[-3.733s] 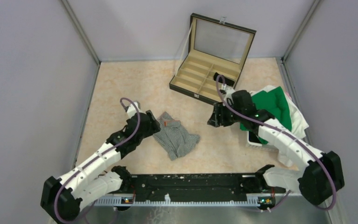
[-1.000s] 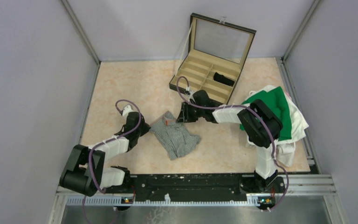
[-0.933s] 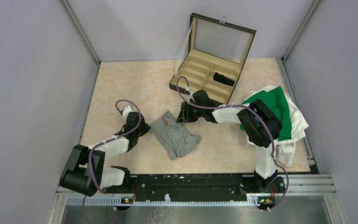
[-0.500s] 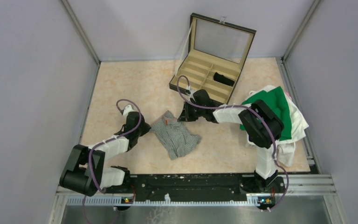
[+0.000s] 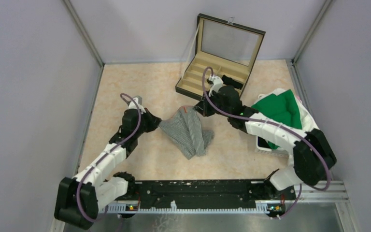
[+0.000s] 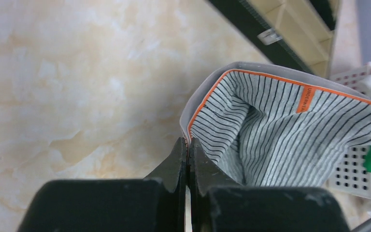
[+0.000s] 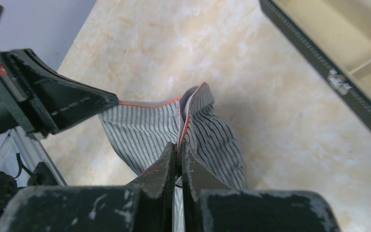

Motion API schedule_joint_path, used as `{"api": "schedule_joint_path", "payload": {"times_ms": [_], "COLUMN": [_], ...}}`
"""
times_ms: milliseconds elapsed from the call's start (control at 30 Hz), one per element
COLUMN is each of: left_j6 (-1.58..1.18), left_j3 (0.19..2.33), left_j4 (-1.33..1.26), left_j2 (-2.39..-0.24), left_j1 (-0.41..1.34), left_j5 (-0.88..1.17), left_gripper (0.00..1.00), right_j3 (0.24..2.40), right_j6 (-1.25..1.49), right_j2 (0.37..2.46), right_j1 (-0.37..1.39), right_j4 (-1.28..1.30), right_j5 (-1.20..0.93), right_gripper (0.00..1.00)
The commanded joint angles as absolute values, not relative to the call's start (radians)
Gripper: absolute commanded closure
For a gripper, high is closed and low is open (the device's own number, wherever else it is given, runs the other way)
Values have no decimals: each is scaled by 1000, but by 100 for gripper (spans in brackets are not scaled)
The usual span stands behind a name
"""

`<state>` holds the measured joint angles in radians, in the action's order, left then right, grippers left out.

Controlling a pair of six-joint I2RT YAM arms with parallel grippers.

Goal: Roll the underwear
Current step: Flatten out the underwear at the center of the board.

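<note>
Two pieces of underwear are showing: one striped grey pair (image 5: 188, 136) and one black pair (image 5: 232, 80). One open case (image 5: 198, 77) and one laundry basket (image 5: 263, 143) are sitting on the bench (image 5: 125, 87).

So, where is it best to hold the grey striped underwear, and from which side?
By the orange-edged waistband, at its two opposite ends, coming in from the left and the right. That band looks the firmest edge; the rest of the grey striped underwear hangs limp. The left end effector and right end effector pinch it there.
</note>
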<state>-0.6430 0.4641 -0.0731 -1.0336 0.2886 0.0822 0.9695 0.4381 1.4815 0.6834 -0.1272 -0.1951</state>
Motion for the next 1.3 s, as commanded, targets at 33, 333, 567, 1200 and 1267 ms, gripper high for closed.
{"api": "schedule_joint_path", "payload": {"times_ms": [33,333,567,1200,1267], "left_j6": [-576,-506,-414,-677,-654], "left_j3": [585,746,835,557,457], "left_j4": [30,272,482,217,55], "left_j2": [-886,-674,-559,-523,-633], "left_j1": [287,286,286,287,287], "left_j5": [124,58,125,320,239], "left_gripper": [100,100,100,100,100], "right_j3": [1000,1044,1060,858,816], "right_j6": [312,278,319,459,436], "right_j2": [1307,1025,862,863,963], "right_j1": [685,687,687,684,659], "right_j4": [62,396,616,567,452], "right_j5": [-89,-52,-168,-101,-22], "right_gripper": [100,100,100,100,100]}}
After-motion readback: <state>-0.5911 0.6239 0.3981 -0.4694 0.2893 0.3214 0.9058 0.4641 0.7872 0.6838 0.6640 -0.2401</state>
